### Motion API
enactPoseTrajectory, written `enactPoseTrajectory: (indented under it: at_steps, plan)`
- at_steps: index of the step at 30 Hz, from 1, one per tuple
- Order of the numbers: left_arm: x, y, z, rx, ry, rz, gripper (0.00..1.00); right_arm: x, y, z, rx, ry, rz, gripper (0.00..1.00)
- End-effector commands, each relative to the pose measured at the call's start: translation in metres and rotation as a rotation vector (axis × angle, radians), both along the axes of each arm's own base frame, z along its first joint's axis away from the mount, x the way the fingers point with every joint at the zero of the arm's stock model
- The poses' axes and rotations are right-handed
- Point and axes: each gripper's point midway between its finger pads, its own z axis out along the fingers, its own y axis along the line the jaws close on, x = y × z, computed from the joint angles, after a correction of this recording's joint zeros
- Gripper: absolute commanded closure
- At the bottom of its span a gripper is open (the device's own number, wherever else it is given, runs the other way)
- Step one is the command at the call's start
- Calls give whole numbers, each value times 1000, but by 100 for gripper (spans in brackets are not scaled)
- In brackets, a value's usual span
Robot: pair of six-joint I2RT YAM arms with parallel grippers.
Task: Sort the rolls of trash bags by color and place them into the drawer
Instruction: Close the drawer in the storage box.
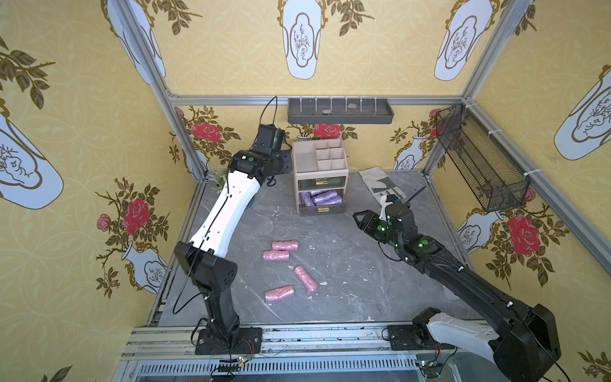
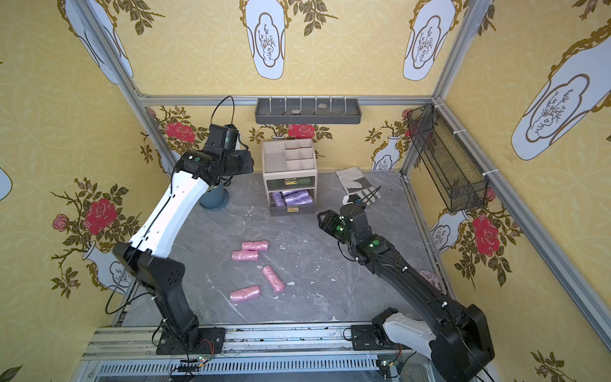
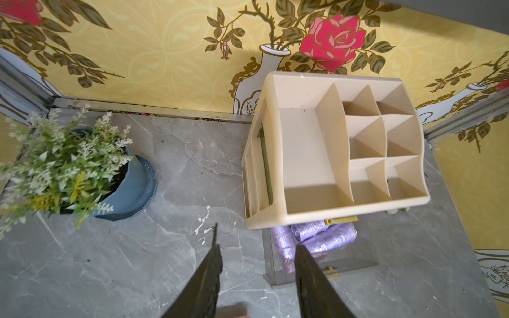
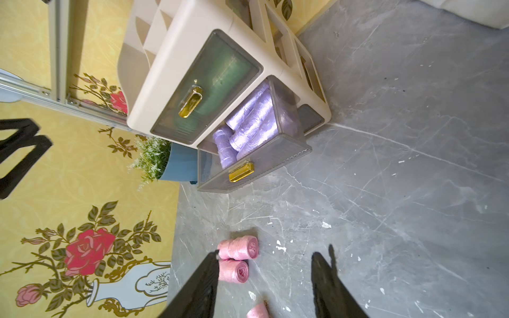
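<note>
In a top view, pink rolls [image 1: 285, 245] lie at eight o'clock from the nearer right gripper [image 1: 358, 220]; it and the left gripper [image 3: 257, 236] gape empty.

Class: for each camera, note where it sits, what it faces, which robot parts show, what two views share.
Both top views: high at front, looking down on the table; left arm, right arm.
Left wrist: above the chest, looking down; left gripper open.
Right wrist: front-right of it, facing the open drawer; right gripper open.
Shared: purple rolls, both wrist views.
</note>
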Motion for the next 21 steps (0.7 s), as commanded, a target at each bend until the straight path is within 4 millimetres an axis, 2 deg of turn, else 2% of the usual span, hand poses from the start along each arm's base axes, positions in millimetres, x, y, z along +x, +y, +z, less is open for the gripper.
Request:
enactPoseTrajectory:
  at_steps: [1,6,12,18,21]
  plan:
    - [9,-7,-24,78,85,2,55,1,-8,12,68,-34,-70,44]
    - [32,-17,-49,106,120,25,55,-9,-11,-2,68,-5,-67,43]
    - [42,-16,-78,139,153,56,56,-17,-6,-23,68,34,-46,42]
    - [53,-22,-82,122,130,52,61,-19,2,-40,82,59,-42,43]
    - [59,-25,-78,109,102,55,67,-21,8,-47,96,56,-48,44]
